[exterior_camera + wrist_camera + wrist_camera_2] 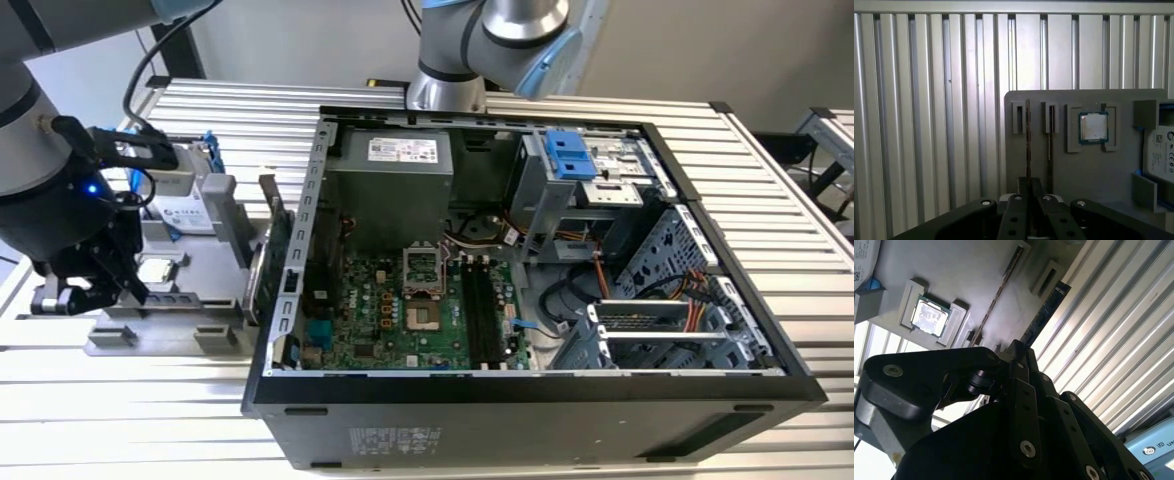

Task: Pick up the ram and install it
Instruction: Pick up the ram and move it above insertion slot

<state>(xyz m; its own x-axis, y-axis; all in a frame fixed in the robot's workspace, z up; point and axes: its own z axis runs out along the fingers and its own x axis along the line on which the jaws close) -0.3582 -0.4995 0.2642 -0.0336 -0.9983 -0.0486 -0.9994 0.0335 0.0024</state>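
The exterior view looks steeply down on the open computer case [534, 420], my arm [40, 150] at the exterior view's left. Both wrist views sit close, sharing the gray tray [1094, 170] [969, 270] and tabletop [929, 125].

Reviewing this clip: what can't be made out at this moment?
1. First wrist view: the ram's near end, behind the gripper.
2. Exterior view: the tray where the gripper works, covered by the arm.
3. Exterior view: the latches on the slots, too small to tell.
4. First wrist view: the hard drive, cut off by the picture's edge.
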